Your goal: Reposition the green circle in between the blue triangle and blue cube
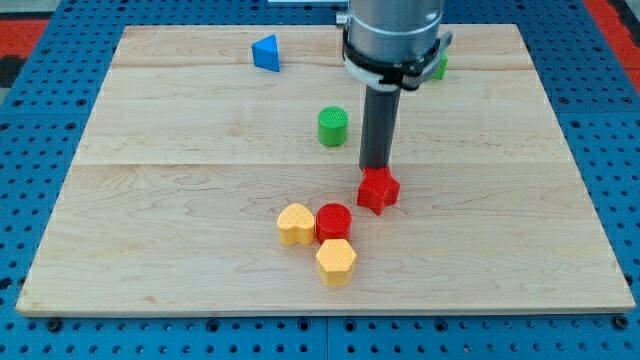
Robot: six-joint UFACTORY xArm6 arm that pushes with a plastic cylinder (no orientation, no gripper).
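The green circle point(333, 126) stands near the middle of the wooden board point(150, 200). The blue triangle point(266, 52) sits near the view's top, left of centre. No blue cube shows; the arm's body may hide it. My tip point(376, 168) is down at the top edge of a red star-shaped block point(378, 189), to the lower right of the green circle and a short gap from it.
A red circle point(333, 221) sits between two yellow blocks, one to its left point(295, 224) and one below it point(336, 261). A green block point(439, 66) is partly hidden behind the arm at the view's top right.
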